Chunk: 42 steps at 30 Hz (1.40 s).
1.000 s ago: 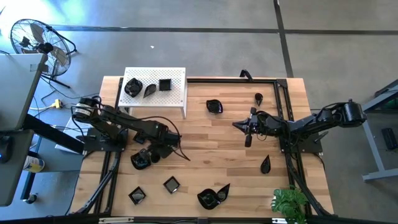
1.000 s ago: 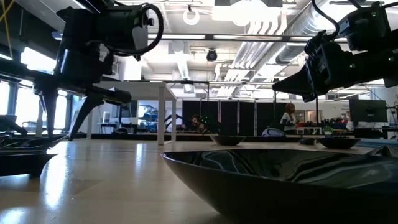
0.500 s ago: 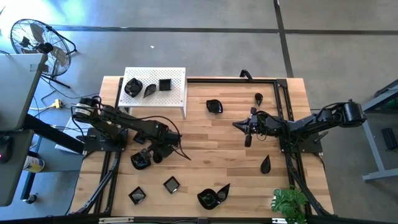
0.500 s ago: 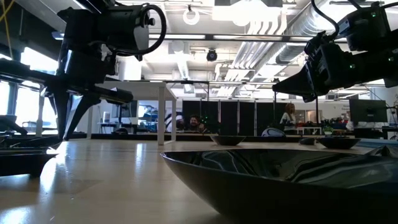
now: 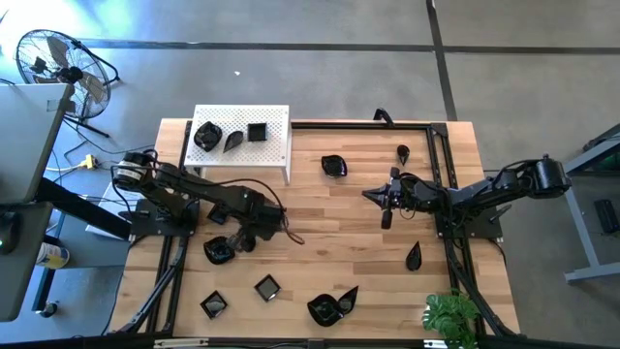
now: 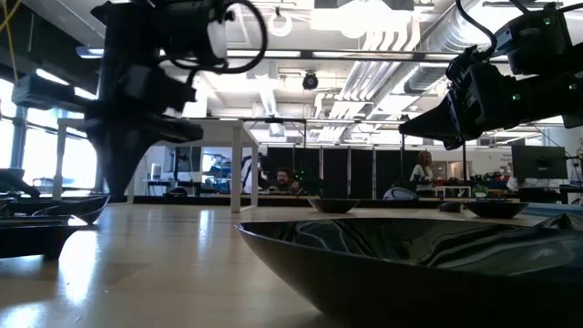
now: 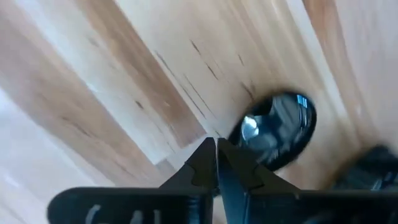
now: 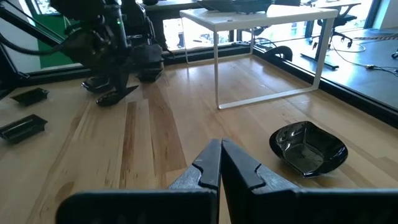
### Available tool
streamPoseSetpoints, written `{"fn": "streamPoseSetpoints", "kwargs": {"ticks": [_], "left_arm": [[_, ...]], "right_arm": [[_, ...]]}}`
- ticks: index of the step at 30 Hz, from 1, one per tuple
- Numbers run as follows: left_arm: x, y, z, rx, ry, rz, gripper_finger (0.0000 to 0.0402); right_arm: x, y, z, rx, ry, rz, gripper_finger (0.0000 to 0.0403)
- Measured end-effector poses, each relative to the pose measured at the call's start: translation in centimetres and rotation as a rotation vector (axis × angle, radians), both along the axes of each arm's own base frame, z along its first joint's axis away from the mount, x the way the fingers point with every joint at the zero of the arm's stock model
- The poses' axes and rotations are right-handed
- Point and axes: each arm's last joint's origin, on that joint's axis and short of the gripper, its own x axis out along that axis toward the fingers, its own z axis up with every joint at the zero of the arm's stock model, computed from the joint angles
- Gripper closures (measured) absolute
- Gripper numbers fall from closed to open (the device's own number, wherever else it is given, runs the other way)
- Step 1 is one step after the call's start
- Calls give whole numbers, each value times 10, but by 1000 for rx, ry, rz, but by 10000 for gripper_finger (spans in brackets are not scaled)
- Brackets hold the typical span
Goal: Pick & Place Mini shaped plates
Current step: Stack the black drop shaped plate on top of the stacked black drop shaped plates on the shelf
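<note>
The mini shaped plates (image 5: 334, 165) are lying in two groups. Three are already sitting on the white perforated stand (image 5: 273, 147) at the far left of the table. Eight or so are still waiting on the wooden table (image 5: 329, 218), so I am judging the work as less than half done.

The left gripper (image 5: 235, 241) is pressing down at the tip of a small teardrop-shaped plate (image 5: 219, 250) near the table's left edge. Its fingers are clenched together, and they seem to be pinching the tip, though I cannot be sure the plate is held. A second ago these fingers were standing wide open above the same plate.

The right gripper (image 5: 386, 219) is hovering clenched and empty over the middle of the table, unchanged.
</note>
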Motion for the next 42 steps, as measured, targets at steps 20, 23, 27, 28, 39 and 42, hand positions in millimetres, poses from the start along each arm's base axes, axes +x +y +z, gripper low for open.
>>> {"fn": "streamPoseSetpoints", "kwargs": {"ticks": [20, 23, 27, 28, 39, 42], "left_arm": [[2, 1, 4, 14, -31, -44, 318], [1, -6, 4, -14, -37, -145, 300], [0, -18, 3, -35, -41, -263, 300], [1, -20, 0, -32, -37, -277, 303], [7, -21, -19, 2, 27, -302, 360], [9, -21, -19, 3, 8, -303, 373]], "right_arm": [[0, 0, 0, 0, 0, 3, 403], [0, 0, 0, 0, 0, 3, 402], [0, 0, 0, 0, 0, 3, 402], [0, 0, 0, 0, 0, 3, 402], [0, 0, 0, 1, 3, 4, 403], [0, 0, 0, 1, 3, 4, 402]]}}
